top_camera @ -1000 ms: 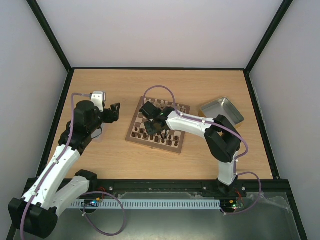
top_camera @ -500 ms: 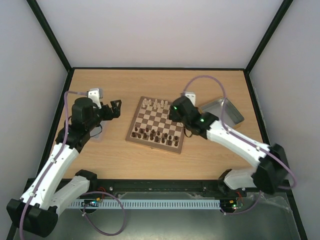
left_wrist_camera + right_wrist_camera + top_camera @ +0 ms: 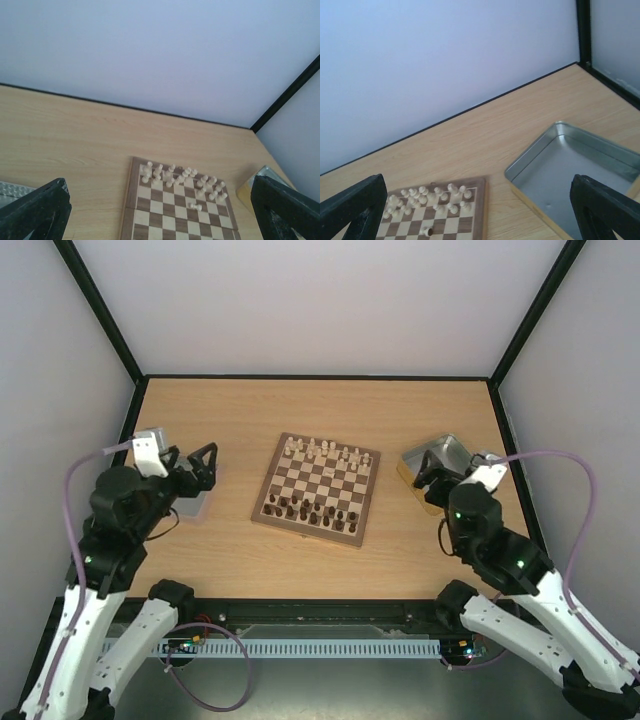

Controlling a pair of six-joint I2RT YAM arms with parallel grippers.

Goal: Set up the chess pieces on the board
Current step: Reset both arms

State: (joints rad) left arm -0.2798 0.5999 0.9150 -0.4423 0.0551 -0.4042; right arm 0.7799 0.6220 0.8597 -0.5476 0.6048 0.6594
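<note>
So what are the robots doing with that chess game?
Nobody is holding anything. The left arm's fingers and the right arm's fingers are open, off to the sides of the square wooden checkered chessboard. Its far rows hold small cream wooden pieces, its near rows dark brown ones. One lone cream piece seems tipped over.

A square wooden chessboard (image 3: 322, 483), checkered tan and dark brown inside a brown rim, lies flat at the centre of the overhead frame, turned slightly clockwise. Along its two upper rows crowd the cream chess pieces (image 3: 326, 451). The dark brown pieces (image 3: 310, 512) stand loosely spaced along the lower rows. In the left wrist view, one stray cream piece (image 3: 194, 206) sits a row nearer the board's middle, apparently lying on its side.
</note>
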